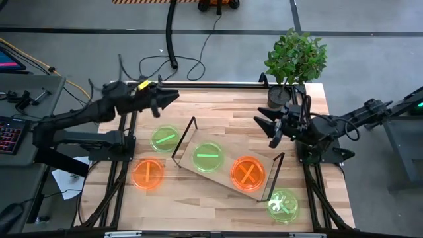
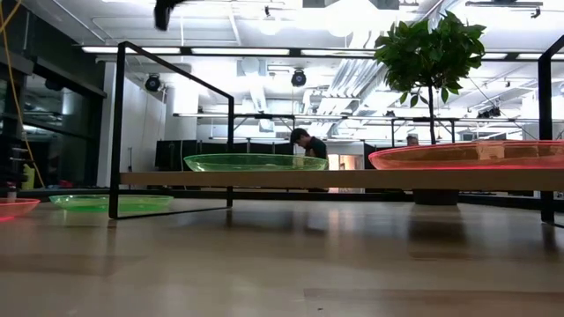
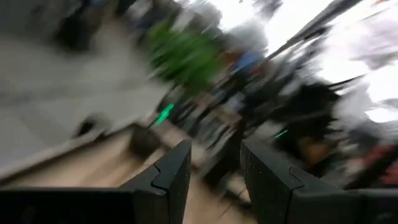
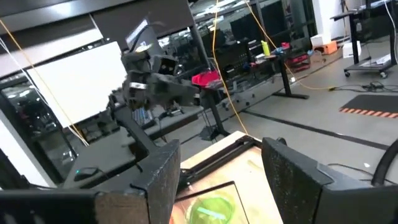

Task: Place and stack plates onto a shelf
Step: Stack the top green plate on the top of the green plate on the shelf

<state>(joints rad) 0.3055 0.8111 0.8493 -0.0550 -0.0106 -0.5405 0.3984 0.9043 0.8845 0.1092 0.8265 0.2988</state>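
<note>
From above, the shelf point(image 1: 228, 163) lay slanted on the table point(image 1: 218, 106). A green plate point(image 1: 208, 157) and an orange plate point(image 1: 248, 173) sat on it. Another green plate point(image 1: 164, 138) and an orange one point(image 1: 147, 174) lay on the table to its left, and a third green plate point(image 1: 283, 204) lay by its right end. The left gripper point(image 1: 173, 96) and right gripper point(image 1: 262, 119) hung over the table, holding nothing.

From table height, both shelf plates rested on the board.

The left wrist view showed fingers point(image 3: 171, 177) a little apart.

The right wrist view showed fingers point(image 4: 161, 180) wide apart.
</note>
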